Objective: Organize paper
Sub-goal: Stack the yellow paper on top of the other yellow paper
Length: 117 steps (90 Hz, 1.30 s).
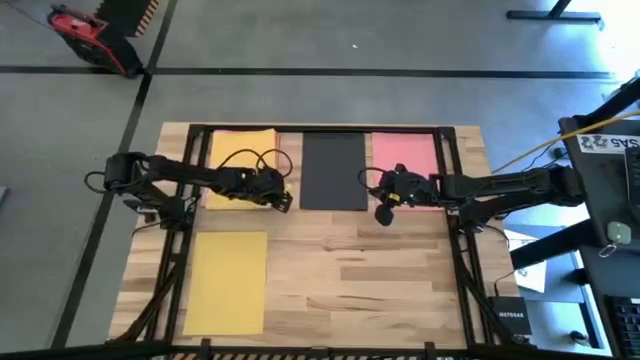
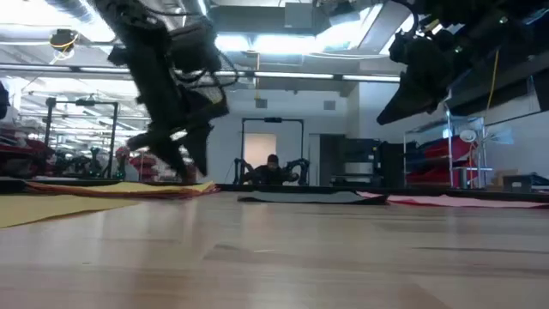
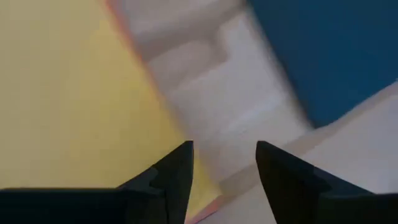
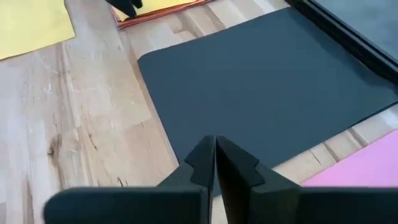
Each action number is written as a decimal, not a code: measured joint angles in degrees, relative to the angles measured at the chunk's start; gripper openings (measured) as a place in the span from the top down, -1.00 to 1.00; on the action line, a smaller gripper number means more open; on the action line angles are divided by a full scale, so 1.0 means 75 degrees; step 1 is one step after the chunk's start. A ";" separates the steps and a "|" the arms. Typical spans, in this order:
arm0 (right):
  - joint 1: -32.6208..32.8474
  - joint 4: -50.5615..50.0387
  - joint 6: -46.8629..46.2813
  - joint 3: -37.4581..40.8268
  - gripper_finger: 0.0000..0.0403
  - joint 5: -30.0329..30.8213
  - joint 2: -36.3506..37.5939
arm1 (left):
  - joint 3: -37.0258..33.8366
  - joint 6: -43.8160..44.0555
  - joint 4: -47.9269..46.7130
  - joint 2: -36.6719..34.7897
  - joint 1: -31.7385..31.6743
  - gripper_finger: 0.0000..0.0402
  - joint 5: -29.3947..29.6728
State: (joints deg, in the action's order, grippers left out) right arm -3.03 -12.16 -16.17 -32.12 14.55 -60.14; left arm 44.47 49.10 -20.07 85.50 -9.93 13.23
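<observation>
Left gripper (image 1: 284, 198) at yellow sheet (image 1: 238, 166) edge

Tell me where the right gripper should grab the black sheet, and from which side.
Probably the black sheet's near corner on the right gripper's side, coming from above. It lies flat on the table, so there's no edge to pinch head-on; that corner has bare wood around it and sits closest to the shut fingers, right beside the pink sheet.

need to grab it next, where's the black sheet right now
In the high view the black sheet lies flat at the table's far edge, middle, between the yellow sheet under the left gripper and the pink sheet by the right gripper.
</observation>
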 joint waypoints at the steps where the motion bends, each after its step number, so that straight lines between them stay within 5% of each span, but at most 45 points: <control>1: 0.0000 -0.0002 0.0005 0.0000 0.97 0.0000 0.0000 | 0.0014 -0.0013 -0.0002 0.0015 0.0001 0.21 0.0028; 46: 0.0000 -0.0001 0.0222 0.0000 0.97 0.0203 0.0000 | 0.0579 0.0210 -0.0753 0.1167 0.0009 0.23 -0.0505; 79: 0.0000 0.0003 0.0307 0.0000 0.97 0.0396 0.0000 | 0.1186 -0.0606 -0.2085 0.1156 -0.0154 0.95 -0.0581; 117: 0.0000 -0.0016 0.0432 0.0000 0.97 0.0396 0.0000 | 0.1192 -0.0221 -0.2205 0.1156 -0.0104 1.00 -0.1306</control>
State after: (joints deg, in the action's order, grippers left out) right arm -3.03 -12.28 -12.93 -32.12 17.52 -60.14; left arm 53.41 47.44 -36.61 94.17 -10.72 3.43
